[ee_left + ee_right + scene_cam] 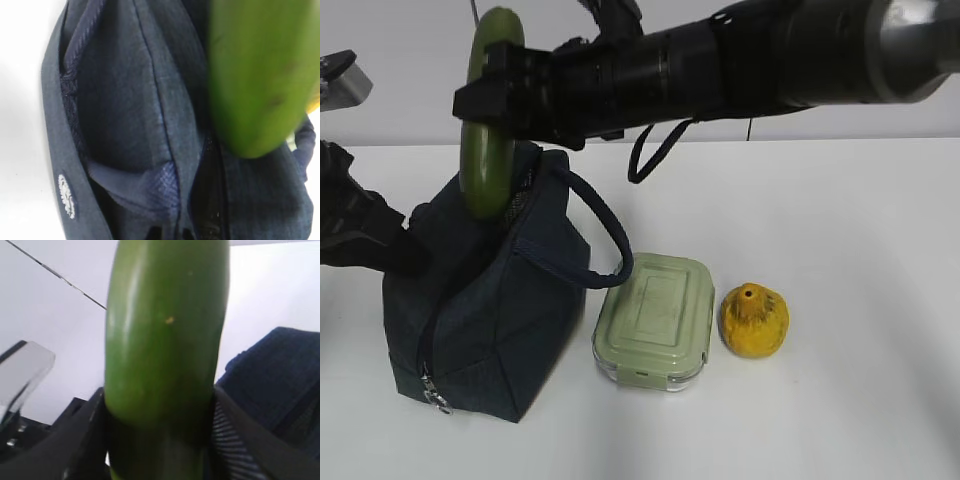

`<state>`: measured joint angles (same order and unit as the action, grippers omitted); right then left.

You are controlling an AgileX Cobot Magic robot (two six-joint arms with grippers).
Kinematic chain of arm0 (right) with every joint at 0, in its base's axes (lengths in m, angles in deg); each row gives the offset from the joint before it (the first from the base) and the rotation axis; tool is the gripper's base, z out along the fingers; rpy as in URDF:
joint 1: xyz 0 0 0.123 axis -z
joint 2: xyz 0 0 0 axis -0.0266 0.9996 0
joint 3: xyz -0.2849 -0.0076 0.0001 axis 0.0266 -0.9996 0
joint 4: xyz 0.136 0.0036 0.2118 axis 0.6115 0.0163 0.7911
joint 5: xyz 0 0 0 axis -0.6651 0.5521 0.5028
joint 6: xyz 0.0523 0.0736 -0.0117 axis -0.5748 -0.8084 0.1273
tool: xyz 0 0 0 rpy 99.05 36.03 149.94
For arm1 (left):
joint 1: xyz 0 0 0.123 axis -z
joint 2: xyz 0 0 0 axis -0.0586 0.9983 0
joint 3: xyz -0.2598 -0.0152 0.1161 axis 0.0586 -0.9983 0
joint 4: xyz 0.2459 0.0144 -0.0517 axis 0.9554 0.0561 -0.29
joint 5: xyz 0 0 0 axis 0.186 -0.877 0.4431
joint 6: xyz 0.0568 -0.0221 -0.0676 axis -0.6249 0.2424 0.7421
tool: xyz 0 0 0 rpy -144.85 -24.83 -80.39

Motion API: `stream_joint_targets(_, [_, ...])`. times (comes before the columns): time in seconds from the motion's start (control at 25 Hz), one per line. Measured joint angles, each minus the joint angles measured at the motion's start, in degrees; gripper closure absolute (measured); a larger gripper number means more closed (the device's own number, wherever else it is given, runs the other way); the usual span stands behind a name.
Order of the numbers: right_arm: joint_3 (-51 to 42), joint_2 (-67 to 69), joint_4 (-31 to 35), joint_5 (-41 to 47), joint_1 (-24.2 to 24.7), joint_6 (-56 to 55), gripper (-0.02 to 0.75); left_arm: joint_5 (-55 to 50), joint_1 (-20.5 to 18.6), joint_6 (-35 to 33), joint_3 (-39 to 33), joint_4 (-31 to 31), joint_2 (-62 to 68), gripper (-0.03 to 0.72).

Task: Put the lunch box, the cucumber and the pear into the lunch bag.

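Observation:
My right gripper [490, 100] reaches across from the right and is shut on the cucumber [488, 150], holding it upright with its lower end at the lunch bag's top opening. In the right wrist view the cucumber [165, 340] fills the middle between my black fingers [75, 440]. The navy lunch bag [480, 300] stands at the left; its zipper gap shows in the left wrist view [210, 190], with the cucumber tip [260, 75] over it. My left gripper [405, 245] pinches the bag's upper left edge. The lunch box [655, 320] and the pear [755, 320] sit on the table right of the bag.
The bag's padded handle [605, 230] loops out toward the lunch box. A black cable [655, 150] hangs from the right arm above the table. The white table [860, 250] extends to the right, with a pale wall behind it.

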<state>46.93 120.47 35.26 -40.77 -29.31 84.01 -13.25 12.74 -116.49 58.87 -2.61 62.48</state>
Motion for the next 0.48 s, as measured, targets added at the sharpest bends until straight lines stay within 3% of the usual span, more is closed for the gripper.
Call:
stream_joint_targets(0.16, [-0.01, 1.66, -11.78, 0.00, -0.10, -6.89, 0.351, 0.07, 0.00, 0.00, 0.00, 0.00, 0.00, 0.685])
stream_joint_targets(0.2, [0.11, 1.81, -18.35, 0.00, -0.08, -10.33, 0.351, 0.18, 0.00, 0.00, 0.00, 0.00, 0.00, 0.685])
stream_joint_targets(0.36, [0.22, 1.81, -33.90, 2.87, -0.21, -21.48, 0.351, 0.50, 0.00, 0.00, 0.17, -0.02, 0.00, 0.685])
stream_joint_targets(0.48, [0.22, 1.81, -39.07, 6.43, -0.34, -25.28, 0.351, 0.83, 0.00, 0.00, 0.17, -0.02, 0.00, 0.685])
